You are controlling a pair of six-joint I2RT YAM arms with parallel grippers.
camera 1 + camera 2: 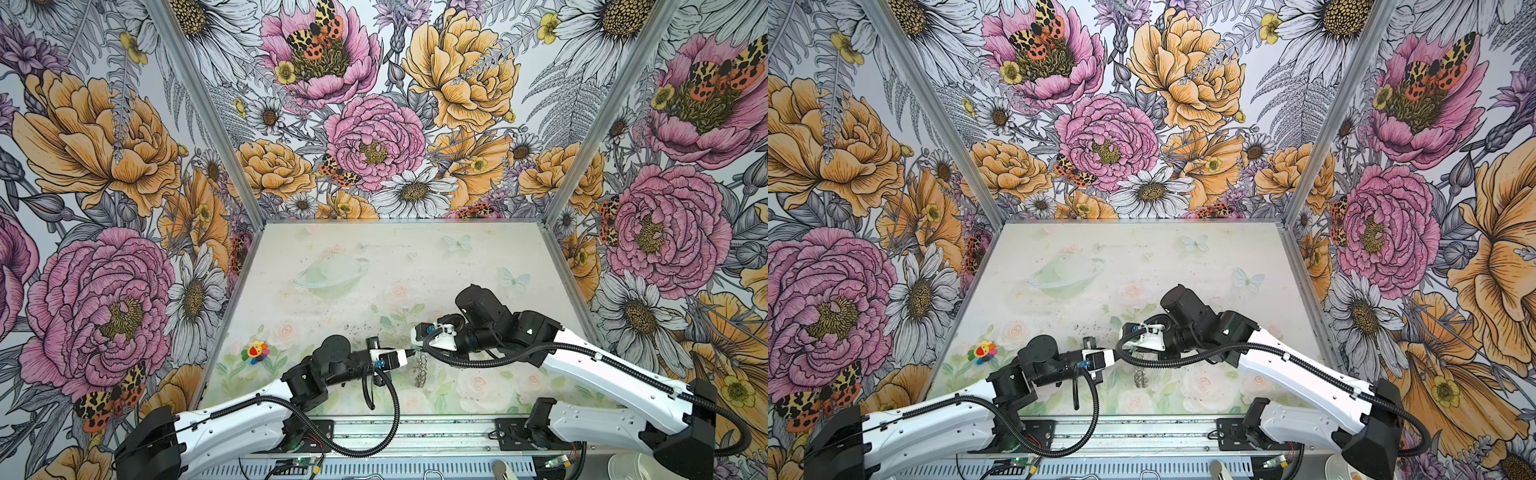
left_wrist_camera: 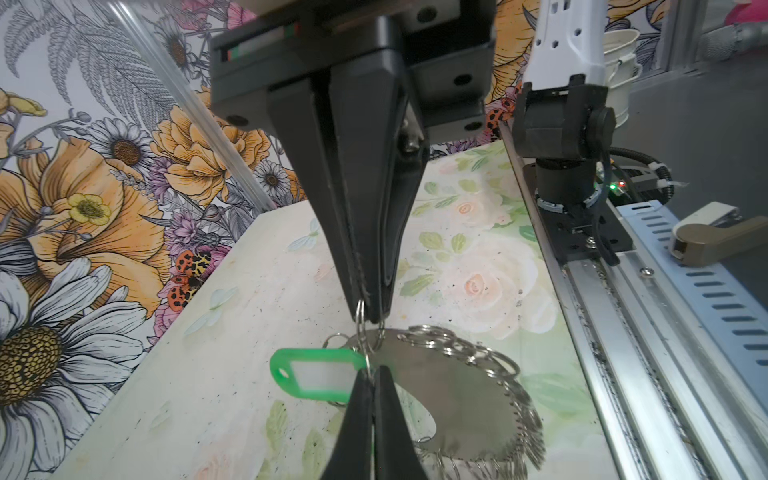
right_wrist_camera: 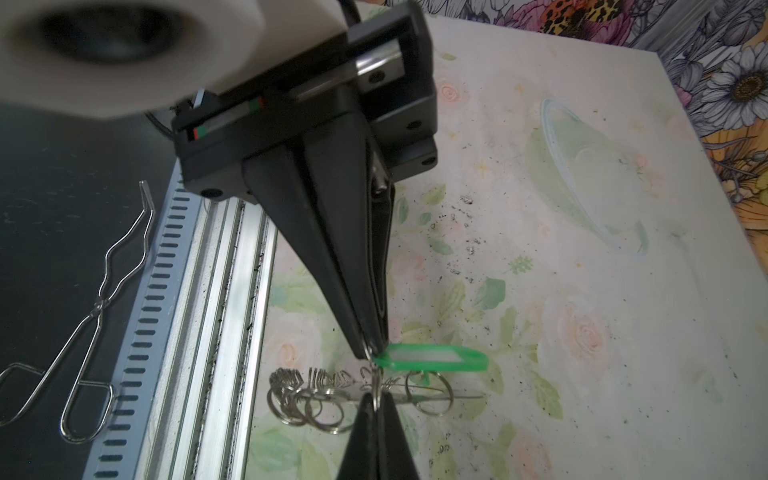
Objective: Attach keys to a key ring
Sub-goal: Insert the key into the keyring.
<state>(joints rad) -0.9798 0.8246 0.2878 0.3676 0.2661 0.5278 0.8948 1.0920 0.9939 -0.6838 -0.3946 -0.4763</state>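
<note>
Midway, likely. Left gripper (image 2: 375,372) pinching shut on ring end of green key tag (image 2: 316,374). Right gripper (image 2: 371,314) clamping shut on one small wire ring (image 2: 360,321) at edge of horseshoe key ring (image 2: 465,399), which seems to be hanging between both arms over table (image 1: 374,257) front. Tag sitting just beside plate rim, threading not confirmable. Key itself too small to see. Second tag not showing, probably left to do.

Flower toy (image 1: 255,352) left of key ring (image 1: 420,374)
</note>
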